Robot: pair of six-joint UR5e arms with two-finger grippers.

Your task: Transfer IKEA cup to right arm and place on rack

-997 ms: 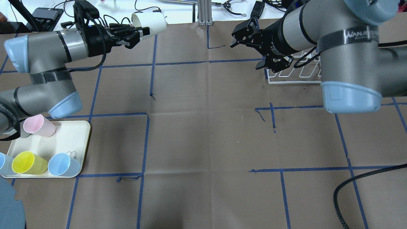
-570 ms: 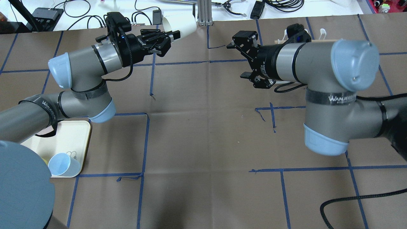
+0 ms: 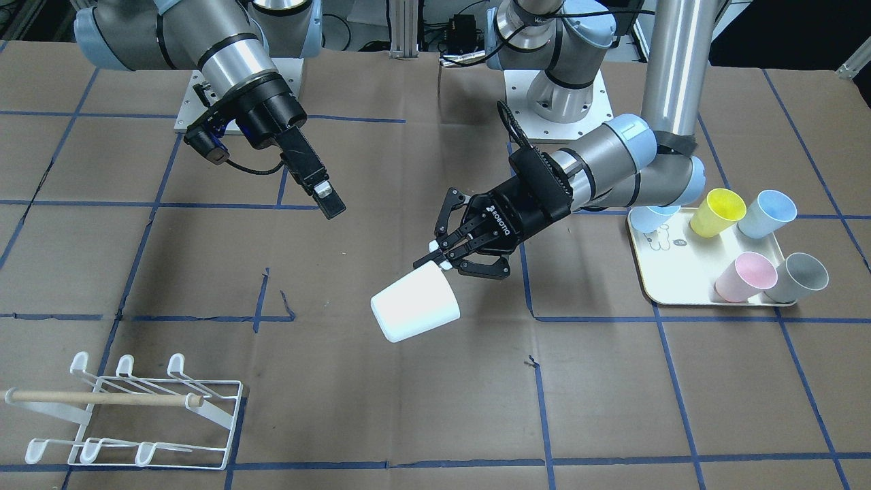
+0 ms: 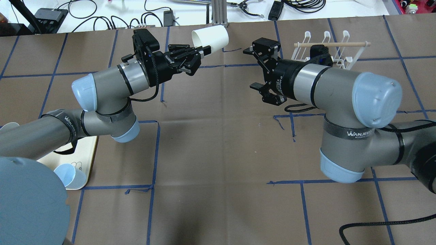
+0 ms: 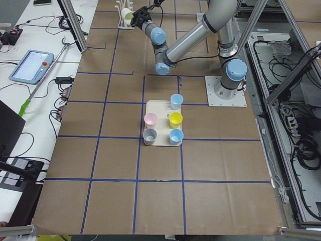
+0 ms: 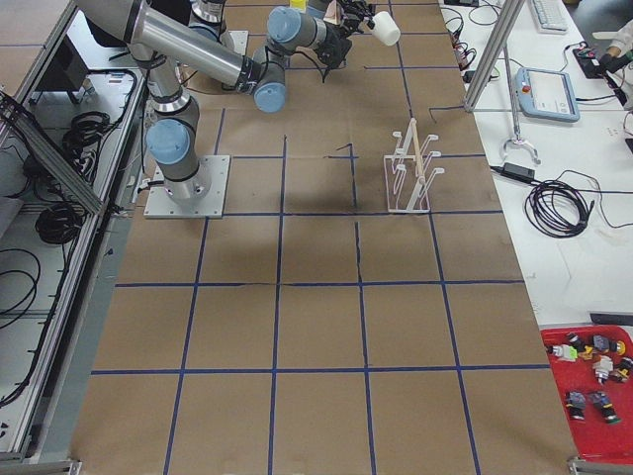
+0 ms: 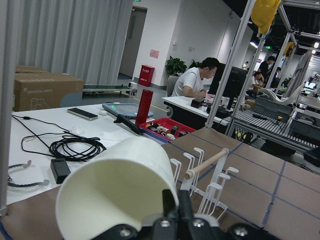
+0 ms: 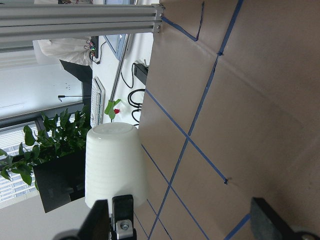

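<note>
Two grippers face each other in the overhead view: the left gripper (image 4: 204,51) pinches the white cup (image 4: 210,38) by its rim, base toward 3 o'clock, aloft at 10 o'clock from the wide-spread, empty right gripper (image 4: 253,68) beside the rack (image 4: 332,44).

Arm strap (image 4: 361,133) reads WANJEE; left gripper (image 3: 444,263) reads ROBOTIQ.

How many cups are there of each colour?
White cup: 1
Yellow cup: 1
Pink cup: 1
Grey cup: 1
Blue cups: 2
Total: 6
</note>
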